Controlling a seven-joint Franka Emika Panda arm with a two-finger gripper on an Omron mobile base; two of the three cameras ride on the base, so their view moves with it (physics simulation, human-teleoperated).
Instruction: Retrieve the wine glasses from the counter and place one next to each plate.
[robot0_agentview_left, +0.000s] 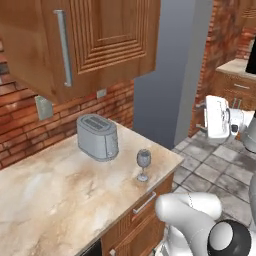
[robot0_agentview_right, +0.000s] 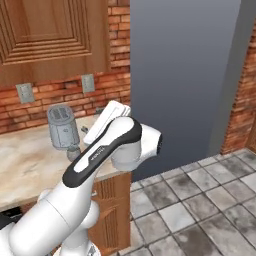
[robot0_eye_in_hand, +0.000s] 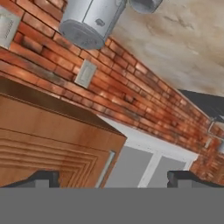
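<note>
White arm, claw (robot0_eye_in_hand: 113, 180): 2 dark tips stand wide apart with nothing between them, so the claw is open and empty.
Claw position: in the left base view it hangs off the bench's right end, over the tiled floor (robot0_agentview_left: 215, 175) and above bench height, well apart from the glass.
Claw aim: the hand view is rolled and looks toward the brick wall (robot0_eye_in_hand: 144, 100) and the bench top.
Wine glass (robot0_agentview_left: 143, 160): upright on its foot near the right front corner of the bench (robot0_agentview_left: 50, 200), just in front of the toaster (robot0_agentview_left: 97, 136) and apart from it.
Step in hand: the approach to a glass, as I judge it; no grasp is made yet.
Next move: bring the claw down and left to the glass, set the 2 tips either side of the bowl or stem, then close gently and lift straight up.
Risk: a tall glass on a thin stem and small foot could tip at a sideways nudge, and the toaster leaves little room behind it.
Count: 1 wine glass, 1 toaster, 2 wall outlets (robot0_agentview_right: 88, 82), 1 upper cabinet (robot0_agentview_left: 100, 35) with 1 bar handle, 1 claw.
</note>
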